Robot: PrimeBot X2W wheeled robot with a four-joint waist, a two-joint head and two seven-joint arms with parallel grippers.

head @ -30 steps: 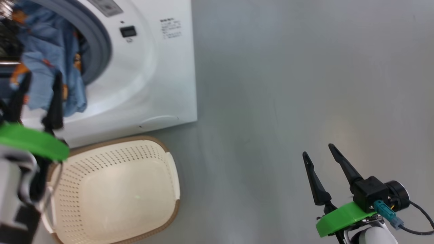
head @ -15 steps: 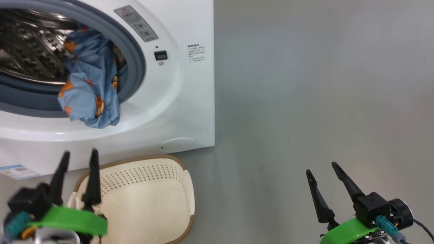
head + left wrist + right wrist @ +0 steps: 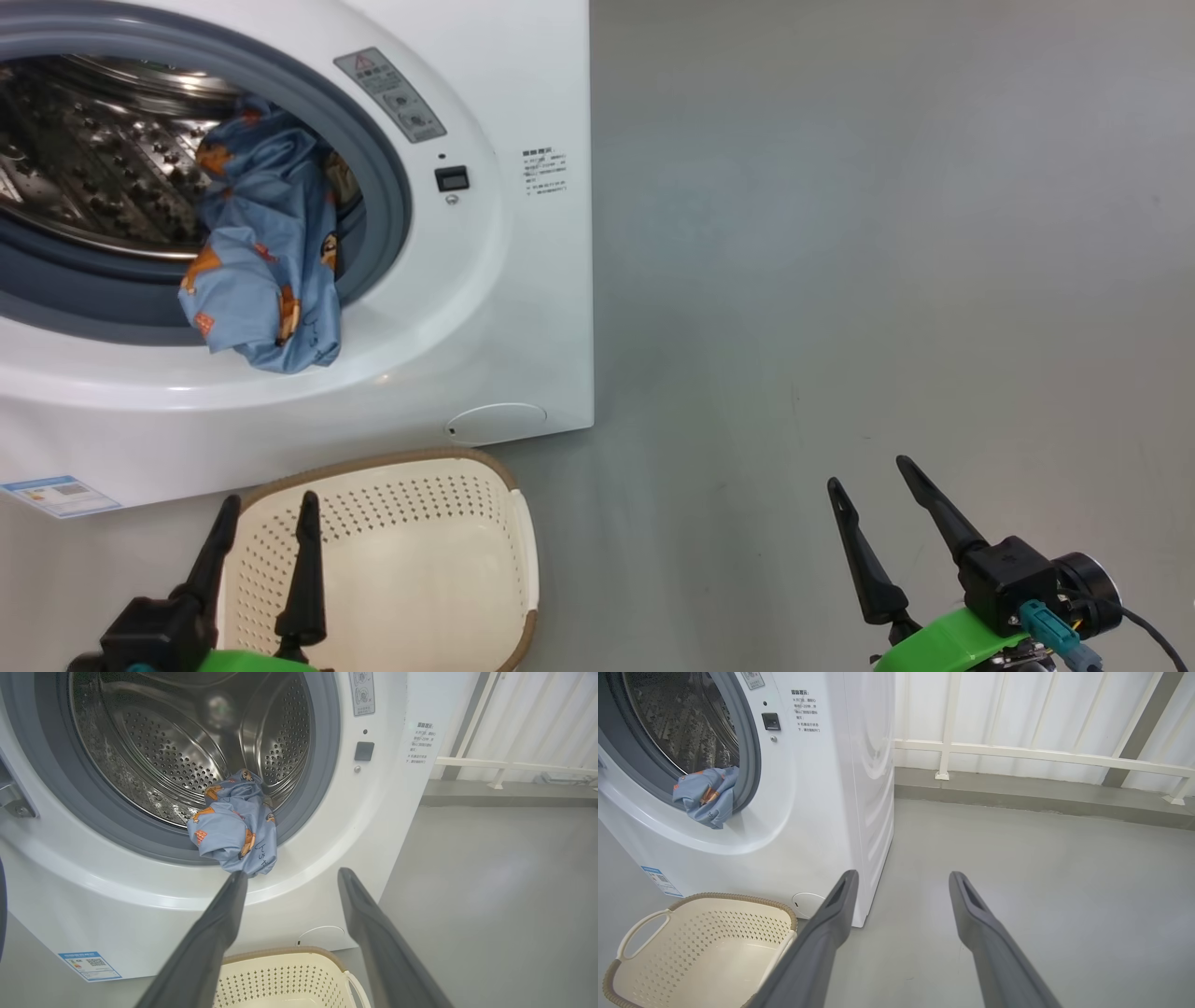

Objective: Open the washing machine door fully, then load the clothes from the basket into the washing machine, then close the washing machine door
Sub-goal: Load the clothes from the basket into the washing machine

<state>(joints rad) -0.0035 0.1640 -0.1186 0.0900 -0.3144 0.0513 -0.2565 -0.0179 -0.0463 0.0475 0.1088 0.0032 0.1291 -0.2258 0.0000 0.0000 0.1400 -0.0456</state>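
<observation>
The white washing machine (image 3: 523,280) stands with its steel drum (image 3: 187,746) uncovered; its door is out of view. One of the clothes, a light blue garment with orange print (image 3: 266,271), hangs over the grey gasket lip, half inside the drum and half outside. The same garment (image 3: 233,830) is well beyond my left fingertips. The cream basket (image 3: 411,459) sits on the floor before the machine, its visible inside bare. My left gripper (image 3: 269,502) hovers open over the basket's left side. My right gripper (image 3: 868,472) is open over the bare floor, far right of the machine.
Grey floor (image 3: 840,233) spreads to the right of the machine. A low kerb and a white railing (image 3: 1041,756) run along the far wall. A blue label sticker (image 3: 61,495) marks the machine's lower front.
My left gripper has drawn back from the drum opening down to the basket, leaving the blue garment hanging on the lip. The head camera has shifted. The right gripper has hardly moved.
</observation>
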